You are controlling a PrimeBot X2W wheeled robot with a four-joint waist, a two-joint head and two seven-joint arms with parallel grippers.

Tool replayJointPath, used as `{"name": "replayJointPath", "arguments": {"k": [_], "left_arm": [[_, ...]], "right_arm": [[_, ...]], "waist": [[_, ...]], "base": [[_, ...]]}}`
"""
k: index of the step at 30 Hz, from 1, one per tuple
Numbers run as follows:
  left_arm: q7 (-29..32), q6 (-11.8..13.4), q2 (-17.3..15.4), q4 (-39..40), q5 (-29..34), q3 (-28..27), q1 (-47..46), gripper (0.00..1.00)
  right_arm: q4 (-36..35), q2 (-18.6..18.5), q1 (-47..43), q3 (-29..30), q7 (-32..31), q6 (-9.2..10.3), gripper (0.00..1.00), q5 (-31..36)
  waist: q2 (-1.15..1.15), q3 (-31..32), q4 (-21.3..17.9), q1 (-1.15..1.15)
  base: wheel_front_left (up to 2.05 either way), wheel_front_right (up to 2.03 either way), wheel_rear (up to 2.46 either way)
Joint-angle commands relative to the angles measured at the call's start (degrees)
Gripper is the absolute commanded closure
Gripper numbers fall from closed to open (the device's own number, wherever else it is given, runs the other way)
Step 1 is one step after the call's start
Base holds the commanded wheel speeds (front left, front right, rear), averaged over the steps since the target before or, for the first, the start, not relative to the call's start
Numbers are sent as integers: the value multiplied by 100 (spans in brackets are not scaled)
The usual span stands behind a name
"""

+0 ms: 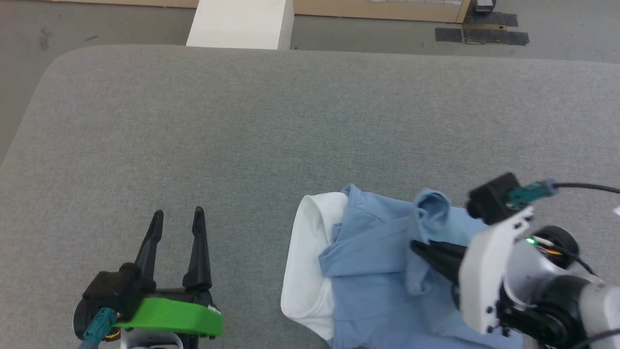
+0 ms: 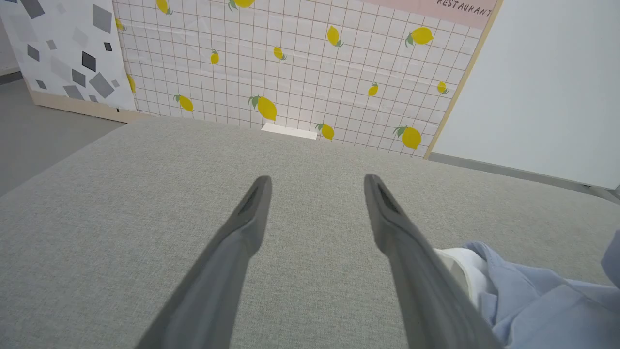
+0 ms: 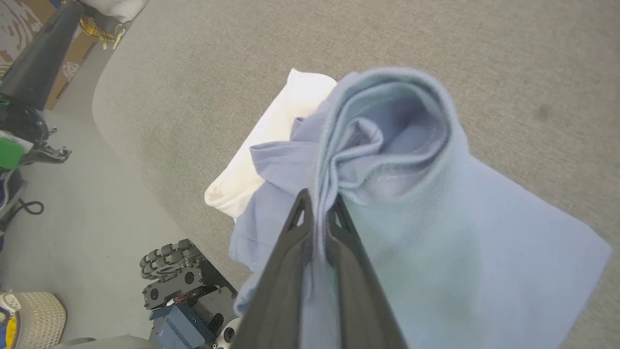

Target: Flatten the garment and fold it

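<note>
The garment (image 1: 373,261) is a light blue T-shirt with a white panel, lying bunched at the near right of the grey table (image 1: 271,126). My right gripper (image 1: 417,246) is shut on a raised fold of its blue cloth, which curls up past the fingertips. In the right wrist view that pinched fold of the garment (image 3: 387,145) rises between the two dark fingers (image 3: 290,252) of my right gripper (image 3: 318,204). My left gripper (image 1: 178,214) stands open over bare table at the near left, holding nothing. In the left wrist view my left gripper (image 2: 317,182) has the garment's edge (image 2: 523,295) at its lower right.
A white block (image 1: 240,22) stands on the floor past the table's far edge. The table's left corner is rounded, with grey floor (image 1: 19,72) beyond. A lemon-patterned wall panel (image 2: 290,68) stands behind the table. The robot's wheeled base (image 3: 184,286) sits below the table's near edge.
</note>
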State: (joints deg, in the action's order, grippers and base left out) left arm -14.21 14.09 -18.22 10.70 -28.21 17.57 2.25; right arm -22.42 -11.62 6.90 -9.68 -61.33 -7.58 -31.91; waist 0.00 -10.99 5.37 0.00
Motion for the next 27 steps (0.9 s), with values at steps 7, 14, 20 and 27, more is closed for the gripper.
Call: {"name": "replayJointPath", "arguments": {"k": [7, 14, 20, 27], "left_arm": [[-25, -56, 80, -54, -61, 52, -150, 0], [-28, -115, 167, -179, -70, 151, -319, 0], [-35, -171, 235, -333, -105, 211, -373, 0], [-41, -224, 265, -481, -162, 233, -394, 0]], "right_arm": [[793, 256, 852, -939, 497, 9, 100, 214], [2082, 620, 1436, -1617, 1181, 9, 100, 607], [3251, 838, 1733, -1877, 1894, 9, 93, 1015], [4020, 871, 1846, -2040, 2527, 9, 0, 911]], "waist": [[0, -199, 126, 0], [0, -302, 248, 0], [0, -275, 340, 0], [0, -166, 315, 0]], "base": [[0, 0, 0], [0, 0, 0], [0, 0, 0], [0, 0, 0]]}}
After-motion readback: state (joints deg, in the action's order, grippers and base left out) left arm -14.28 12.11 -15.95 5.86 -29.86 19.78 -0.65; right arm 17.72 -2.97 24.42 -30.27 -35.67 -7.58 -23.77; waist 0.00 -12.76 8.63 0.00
